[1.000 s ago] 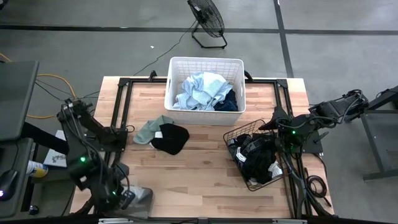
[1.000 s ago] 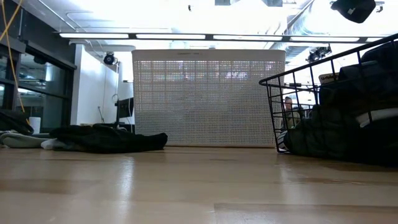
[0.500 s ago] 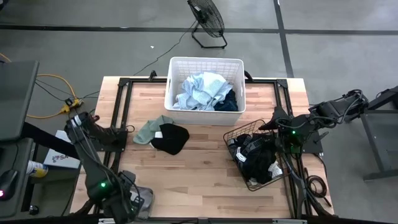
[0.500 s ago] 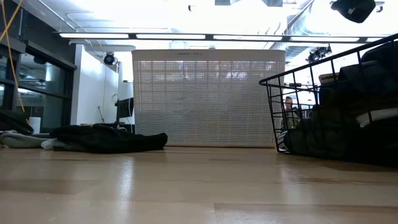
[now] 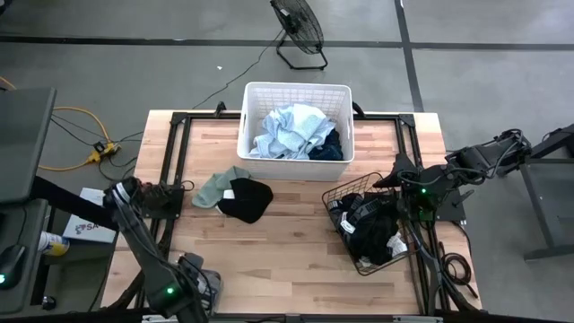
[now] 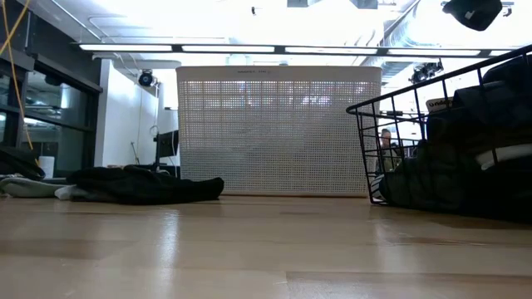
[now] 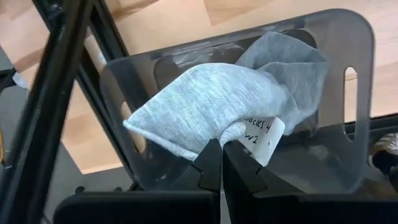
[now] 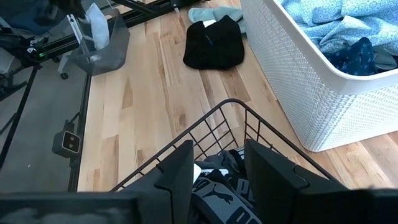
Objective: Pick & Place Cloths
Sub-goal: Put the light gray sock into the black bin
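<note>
Cloths lie scattered: light blue ones fill the white laundry basket at the table's far middle, a black one and a sage green one lie on the wood, dark ones fill the wire basket on the right. At the near left corner, the left gripper pinches a grey cloth over a clear bin. The right gripper hangs partly open and empty above the wire basket.

Our two dark arms, seen from above

We see our left arm as slim black links with one small green light near its gripper, and our right arm as bulkier black housings with a green light and looped black cables. Our left gripper has two flat matte-black fingers; our right gripper has broad, angular black fingers.
</note>
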You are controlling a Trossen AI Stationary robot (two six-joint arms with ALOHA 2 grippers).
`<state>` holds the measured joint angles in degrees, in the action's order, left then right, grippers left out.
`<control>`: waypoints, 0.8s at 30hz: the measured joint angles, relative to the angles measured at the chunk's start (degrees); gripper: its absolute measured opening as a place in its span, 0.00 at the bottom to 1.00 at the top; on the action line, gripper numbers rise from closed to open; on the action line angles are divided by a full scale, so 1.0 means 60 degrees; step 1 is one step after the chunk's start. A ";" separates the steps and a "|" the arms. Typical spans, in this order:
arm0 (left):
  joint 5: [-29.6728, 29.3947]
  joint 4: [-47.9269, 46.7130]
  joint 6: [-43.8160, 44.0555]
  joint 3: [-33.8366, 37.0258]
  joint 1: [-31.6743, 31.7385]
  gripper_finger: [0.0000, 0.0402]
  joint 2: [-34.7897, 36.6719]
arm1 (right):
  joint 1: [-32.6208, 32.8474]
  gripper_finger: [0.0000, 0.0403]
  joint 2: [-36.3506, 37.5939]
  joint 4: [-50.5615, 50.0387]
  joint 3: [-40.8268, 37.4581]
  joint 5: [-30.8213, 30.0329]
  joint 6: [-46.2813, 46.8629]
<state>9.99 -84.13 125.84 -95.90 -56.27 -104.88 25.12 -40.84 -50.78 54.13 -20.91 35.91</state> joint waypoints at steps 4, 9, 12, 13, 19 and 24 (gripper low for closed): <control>-0.0014 0.0146 0.0000 0.0000 0.0000 0.00 -0.0437 | 0.0000 0.33 0.0000 -0.0004 0.0000 0.0004 0.0024; -0.0086 0.0461 0.0004 0.0000 0.0000 0.00 -0.0903 | -0.0001 0.33 0.0002 0.0000 0.0000 0.0031 0.0129; -0.0280 0.0496 0.0004 0.0000 -0.0037 0.00 -0.1156 | -0.0004 0.33 0.0001 0.0000 0.0000 0.0045 0.0294; -0.0430 0.0498 0.0022 0.0000 -0.0080 0.00 -0.1230 | 0.0000 0.33 0.0000 0.0000 0.0000 0.0048 0.0295; -0.0769 0.1757 0.0306 0.0736 -0.0229 0.00 -0.1152 | -0.0004 0.33 0.0000 0.0000 0.0000 0.0076 0.0512; -0.0694 0.2925 0.0466 0.1403 -0.0343 0.00 -0.1054 | -0.0003 0.33 0.0004 0.0003 0.0000 0.0353 0.0704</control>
<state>5.83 -66.58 128.64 -87.48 -58.33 -111.21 25.10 -40.82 -50.76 54.13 -18.79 40.13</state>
